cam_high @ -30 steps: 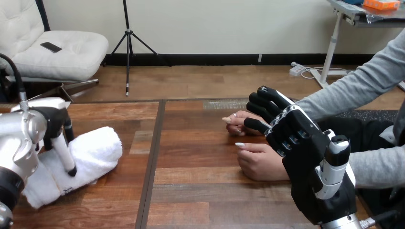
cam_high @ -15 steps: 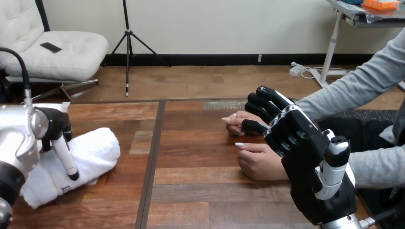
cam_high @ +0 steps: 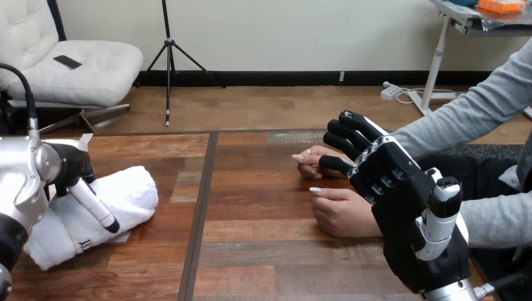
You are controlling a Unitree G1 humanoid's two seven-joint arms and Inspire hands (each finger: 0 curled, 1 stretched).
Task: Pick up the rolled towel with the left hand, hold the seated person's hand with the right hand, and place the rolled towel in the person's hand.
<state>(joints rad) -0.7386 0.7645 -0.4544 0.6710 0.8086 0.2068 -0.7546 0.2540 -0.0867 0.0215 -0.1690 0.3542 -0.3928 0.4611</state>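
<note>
The white rolled towel (cam_high: 128,191) lies on the wooden table (cam_high: 263,251) at the left. My left hand (cam_high: 69,166) sits on top of it, the thumb (cam_high: 97,210) stretched down across the towel's front and pressing into it; the other fingers are hidden behind the towel and wrist. At the right, my right hand (cam_high: 401,200) hovers open with fingers extended over the person's two hands. The person's nearer hand (cam_high: 342,213) rests loosely curled on the table beside my palm. Their farther hand (cam_high: 309,158) lies under my fingertips (cam_high: 335,164). I see no finger curled round either.
The person's grey-sleeved forearms (cam_high: 464,119) come in from the right edge. A dark seam (cam_high: 202,207) runs front to back through the table between the towel and the person's hands.
My left thumb has swung from pointing down to slanting right across the towel's front, and the towel's near end has barely moved. The right hand has barely moved.
</note>
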